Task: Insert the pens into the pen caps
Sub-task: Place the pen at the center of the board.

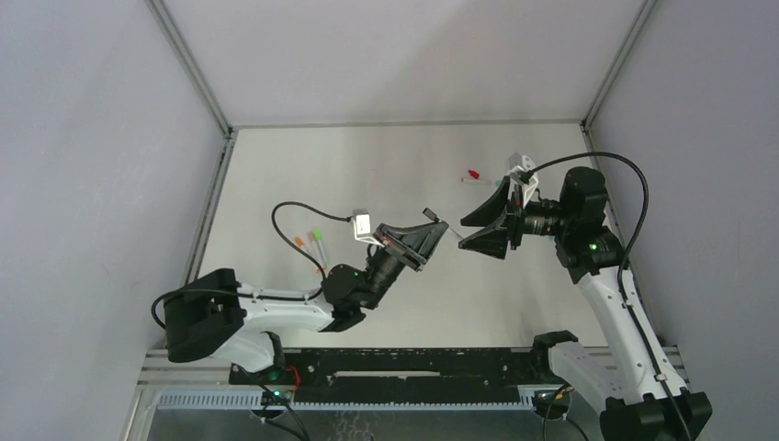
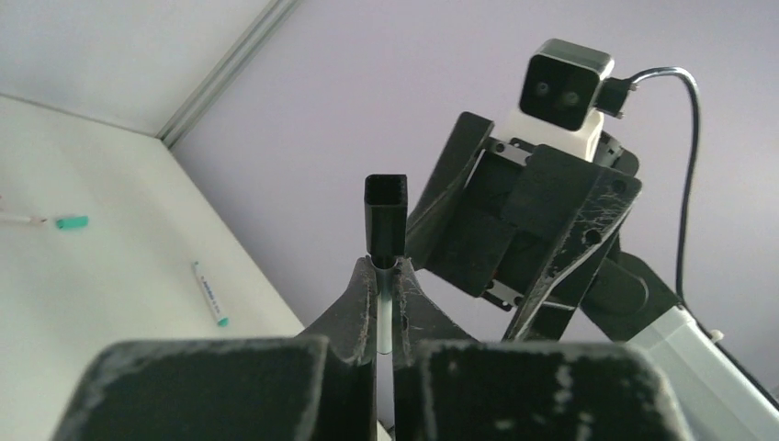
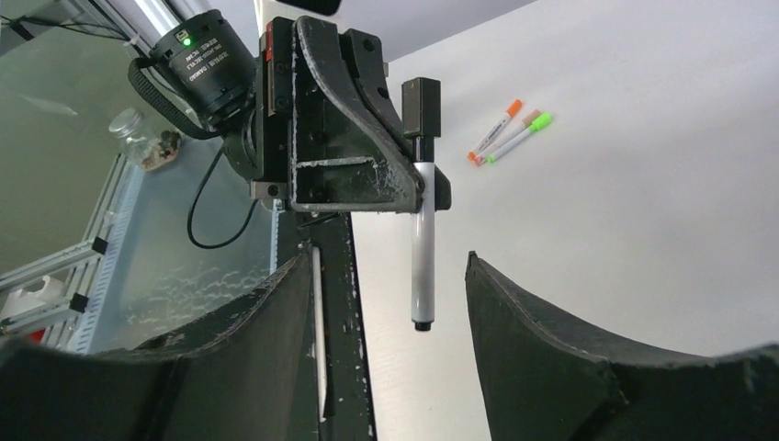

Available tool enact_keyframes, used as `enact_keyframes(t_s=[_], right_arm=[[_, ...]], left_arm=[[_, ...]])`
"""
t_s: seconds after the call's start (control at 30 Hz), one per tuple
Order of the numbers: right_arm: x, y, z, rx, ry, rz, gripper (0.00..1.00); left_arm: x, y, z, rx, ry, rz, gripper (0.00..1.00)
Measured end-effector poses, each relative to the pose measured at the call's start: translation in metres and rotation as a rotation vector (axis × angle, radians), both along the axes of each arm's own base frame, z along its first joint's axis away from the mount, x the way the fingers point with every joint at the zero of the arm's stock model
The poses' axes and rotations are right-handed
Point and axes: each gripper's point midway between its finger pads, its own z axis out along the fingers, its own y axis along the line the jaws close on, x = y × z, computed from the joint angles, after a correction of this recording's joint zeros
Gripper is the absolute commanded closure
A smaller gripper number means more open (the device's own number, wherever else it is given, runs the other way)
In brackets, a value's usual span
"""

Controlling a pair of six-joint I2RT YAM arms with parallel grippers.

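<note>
Left gripper [image 2: 386,294] clamped on pen [image 3: 423,239] mid-barrel and held in the air, so both ends stay clear. Black cap [image 3: 422,106] looks seated. Right gripper [image 1: 464,233] wide open, empty, fingers flanking the pen. Orange and green pens [image 1: 310,241] lie on table [image 1: 386,165]; red pen [image 1: 473,175] at far side.

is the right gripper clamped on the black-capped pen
No, the right gripper is open and clear of the pen, which the left gripper holds.

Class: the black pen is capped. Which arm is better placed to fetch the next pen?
Right. The right gripper is open, empty, near the red pen; the left gripper is shut on the black pen.
</note>
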Motion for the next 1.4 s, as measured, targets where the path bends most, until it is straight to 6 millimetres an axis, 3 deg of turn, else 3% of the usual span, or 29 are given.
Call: enact_keyframes(t_s=[0.37,0.6,0.9,1.13,1.3,1.4], right_arm=[[0.003,-0.008,-0.021,-0.036,-0.041,-0.021,0.3],[0.01,-0.019,-0.052,-0.071,-0.06,-0.065,0.29],[0.024,-0.032,-0.066,-0.107,-0.092,-0.135,0.28],[0.028,-0.034,-0.073,-0.12,-0.087,-0.148,0.28],[0.029,-0.035,-0.074,-0.122,-0.087,-0.149,0.28],[0.03,-0.035,-0.075,-0.124,-0.085,-0.152,0.28]], left_arm=[[-0.002,0.03,-0.027,0.06,0.043,0.041,1.0],[0.004,0.048,-0.063,0.212,0.174,0.071,1.0],[0.021,0.101,-0.137,0.401,0.471,0.198,1.0],[0.046,0.164,-0.209,0.61,0.685,0.369,1.0],[0.045,0.207,-0.261,0.814,0.822,0.468,1.0],[0.046,0.229,-0.282,0.914,0.892,0.516,1.0]])
